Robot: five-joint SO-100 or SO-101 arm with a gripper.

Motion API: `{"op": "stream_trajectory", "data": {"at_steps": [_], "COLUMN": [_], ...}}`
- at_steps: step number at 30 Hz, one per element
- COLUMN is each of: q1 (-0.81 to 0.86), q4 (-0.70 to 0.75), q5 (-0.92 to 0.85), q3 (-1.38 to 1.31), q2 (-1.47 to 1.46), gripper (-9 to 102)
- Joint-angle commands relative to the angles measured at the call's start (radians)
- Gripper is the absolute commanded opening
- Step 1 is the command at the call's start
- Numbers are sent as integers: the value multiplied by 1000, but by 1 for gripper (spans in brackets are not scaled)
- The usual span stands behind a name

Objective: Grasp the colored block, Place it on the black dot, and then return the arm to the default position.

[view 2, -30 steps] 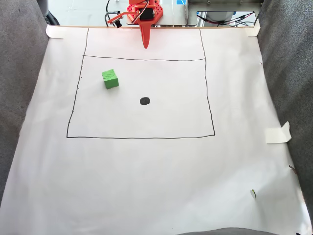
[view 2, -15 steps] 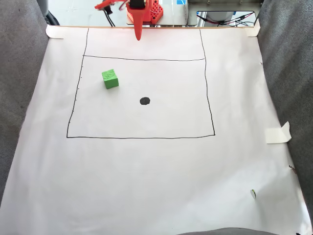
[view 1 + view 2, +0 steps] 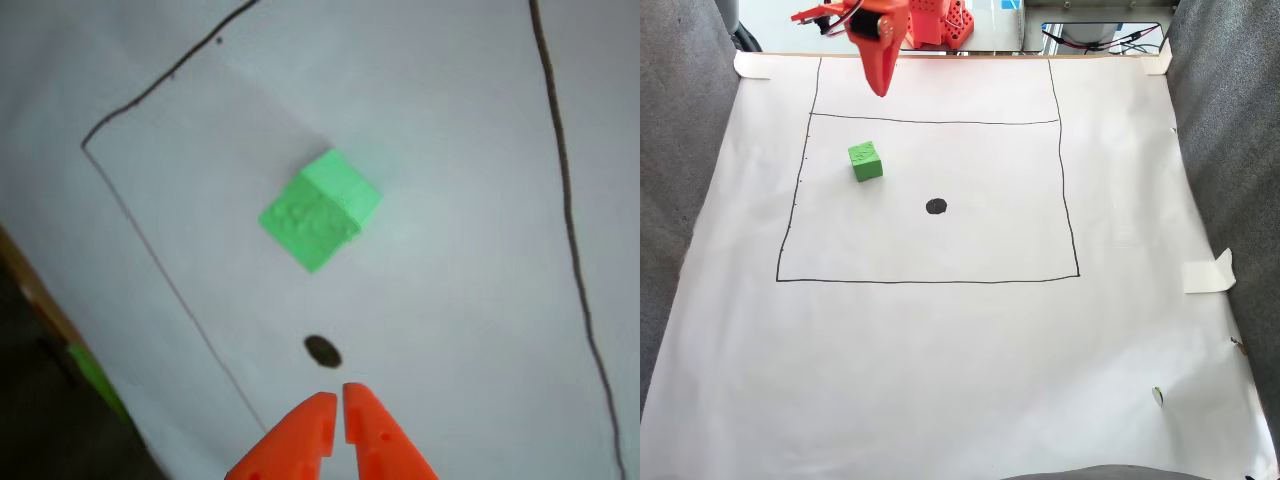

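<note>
My claw (image 3: 335, 402) comes into the other view from the bottom edge, two orange pointed fingers (image 3: 300, 440) pressed almost together, with only a thin slit between the tips and nothing held between them. In the fixed view the same claw (image 3: 880, 88) hangs at the far side of the scene, to the left of the middle, pointing down over the white paper (image 3: 960, 360) and not touching it as far as I can see. Behind it stands the orange base (image 3: 935, 25) of my arm, at the far edge of the paper.

Just in front of my tips in the other view lies the black dot (image 3: 322, 351), small and oval, with bare paper around it. Beyond it, apart from the dot, sits the colored block (image 3: 320, 210), a bright green cube, turned so that one corner points toward me.

In the fixed view the colored block (image 3: 866, 160) rests inside the drawn rectangle (image 3: 930, 281), in its far left part, nearer than my claw and apart from it. The black dot (image 3: 936, 206) is to the right of the block and a little nearer, well apart from it. A piece of tape (image 3: 1208, 272) sticks at the right edge of the paper.
</note>
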Motion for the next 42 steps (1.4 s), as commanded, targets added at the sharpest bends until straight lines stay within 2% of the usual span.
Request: {"op": "stream_trajectory", "data": {"at_steps": [1,4,8,21,34,42], "q1": [41,55,69,126,46,-14], "q4": [21,97,127,34,-23,69], "q5": [78,143,199,439,434,440], "q3": [-123,-229,-295,-310,-321,-477], "q2": [-66,-161,-230,-359,-434,-523], "gripper": [0,0,0,0,1,1]}}
